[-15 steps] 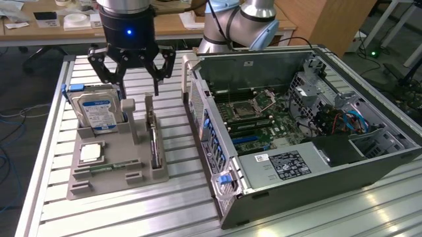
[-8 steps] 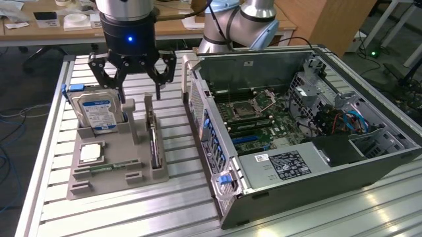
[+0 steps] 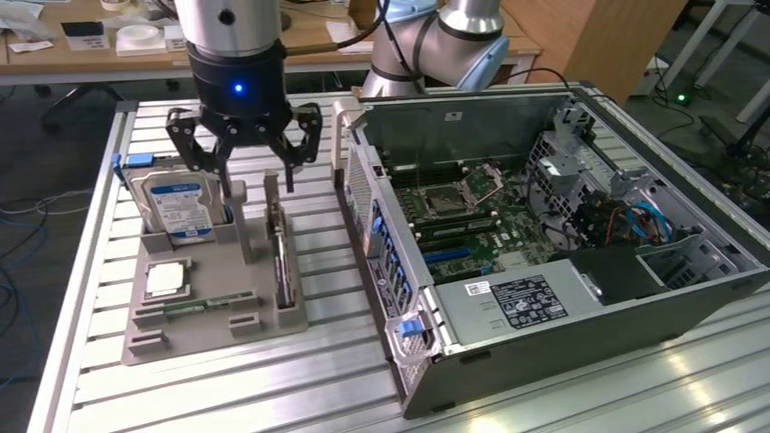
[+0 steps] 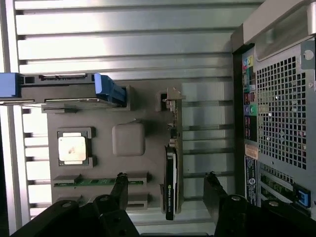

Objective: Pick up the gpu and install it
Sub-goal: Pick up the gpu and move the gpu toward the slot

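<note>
Lying nearest on the slatted aluminium table point(image 3: 325, 379), a grey fixture tray point(image 3: 205, 338) keeps each part in its own moulded seat, presumably so that the arm finds every piece at a known place; at its near end a slim green memory stick point(image 3: 198, 305) stands on its long edge in a groove, and just behind it a processor chip point(image 3: 166, 280) sits face up in a square pocket. Along the tray's edge on the exterior view's right, the gpu point(image 3: 279, 262) stands on its long edge in a narrow slot, which leaves its two flat faces free for a pinch from above. Farther back a silver hard drive point(image 3: 180, 207) with a blue-white label stands upright in its cradle. Over the far part of the tray hangs the gripper point(image 3: 255, 185), its claw spread wide and holding nothing; in the wrist view the two fingers point(image 4: 120, 183) straddle the line of the card, one to each side and apart from it, so the task's thing is not yet lifted. Beside the tray, on the exterior view's right, the computer case point(image 3: 398, 298) lies with its side off, its motherboard point(image 3: 470, 216) bare and facing up, open to reach from above. Beyond all this stands a wooden desk point(image 3: 72, 63) with small items
</note>
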`<state>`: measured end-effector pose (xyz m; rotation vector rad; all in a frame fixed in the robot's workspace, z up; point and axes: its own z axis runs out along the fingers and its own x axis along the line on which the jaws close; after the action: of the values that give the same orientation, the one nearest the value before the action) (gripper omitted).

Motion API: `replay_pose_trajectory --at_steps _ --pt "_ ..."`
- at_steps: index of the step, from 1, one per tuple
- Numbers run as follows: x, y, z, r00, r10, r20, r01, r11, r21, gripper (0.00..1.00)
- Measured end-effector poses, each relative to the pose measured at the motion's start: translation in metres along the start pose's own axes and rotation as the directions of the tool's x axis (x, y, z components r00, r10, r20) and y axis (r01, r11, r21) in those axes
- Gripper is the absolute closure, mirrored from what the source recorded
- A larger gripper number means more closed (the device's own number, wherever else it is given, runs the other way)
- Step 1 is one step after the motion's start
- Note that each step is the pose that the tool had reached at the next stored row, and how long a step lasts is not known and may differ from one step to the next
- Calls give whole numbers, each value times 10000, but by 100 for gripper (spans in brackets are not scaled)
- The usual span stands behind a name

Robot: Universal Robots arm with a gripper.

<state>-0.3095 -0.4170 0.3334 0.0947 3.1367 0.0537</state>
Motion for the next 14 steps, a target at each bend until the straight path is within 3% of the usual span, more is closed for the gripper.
replay_pose_trajectory --at_steps 14 --pt "-61 -111 227 9998 -186 -8 186 9998 0 28"
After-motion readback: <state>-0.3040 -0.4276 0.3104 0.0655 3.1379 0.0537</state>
